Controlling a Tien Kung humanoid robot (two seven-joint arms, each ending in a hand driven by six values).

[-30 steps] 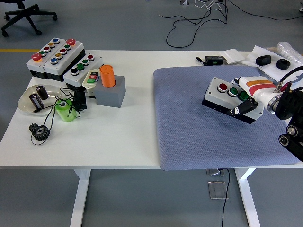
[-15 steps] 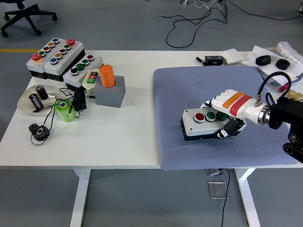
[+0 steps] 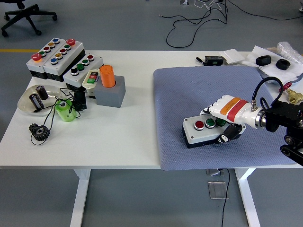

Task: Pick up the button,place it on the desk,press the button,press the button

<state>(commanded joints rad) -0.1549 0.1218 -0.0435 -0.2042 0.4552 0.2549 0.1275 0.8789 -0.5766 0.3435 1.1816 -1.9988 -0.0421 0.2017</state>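
A mat (image 3: 189, 90) covers the right half of the table (image 3: 132, 137). On its near part lies the button box (image 3: 201, 131), with the right hand (image 3: 226, 118) on its right end. Far left stand several button boxes (image 3: 57, 56); before them a dish (image 3: 28, 106) — a gear (image 3: 39, 131) nearer still. Right of the dish sits a block (image 3: 112, 92) bearing a cylinder (image 3: 107, 75).

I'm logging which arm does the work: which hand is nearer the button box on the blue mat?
Right. The right hand grips the button box at its right end; the left hand is out of view.
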